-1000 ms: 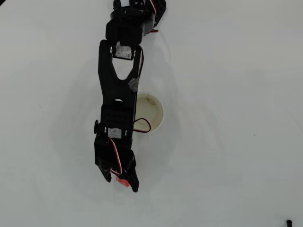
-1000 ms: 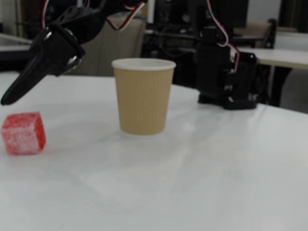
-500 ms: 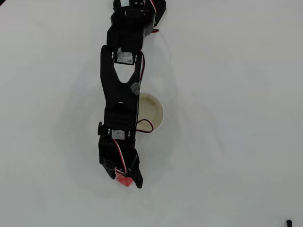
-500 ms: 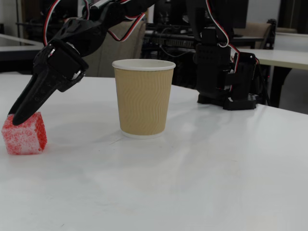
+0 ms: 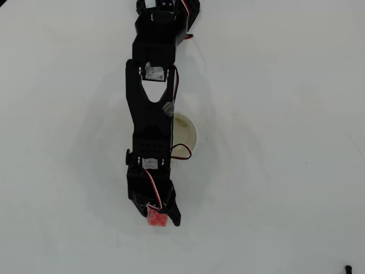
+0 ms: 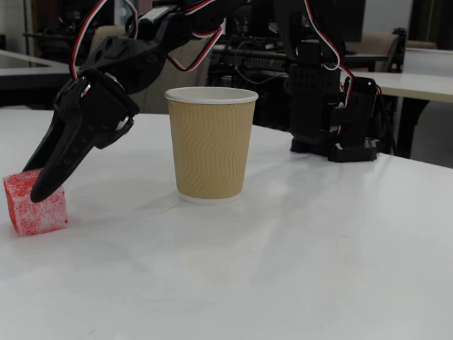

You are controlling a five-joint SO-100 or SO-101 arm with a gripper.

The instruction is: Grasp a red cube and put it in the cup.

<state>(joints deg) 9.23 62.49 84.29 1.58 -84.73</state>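
Red cube [image 5: 155, 218] [image 6: 35, 203] on table [image 6: 297, 248], between parted fingers of hand [image 5: 159, 218] [image 6: 44, 190]; not gripped. Cup [image 6: 211, 143] upright nearby.

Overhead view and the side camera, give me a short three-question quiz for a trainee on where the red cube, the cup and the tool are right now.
1. True or false: the cup lies on its side.
2. In the overhead view, where is the red cube? A: inside the cup. B: at the tip of the tool. C: on the far side of the cup from the tool.
3. Fill in: in the fixed view, the red cube sits to the ____ of the cup.

Key: 1 false, the cup stands upright. 2 B. 3 left.
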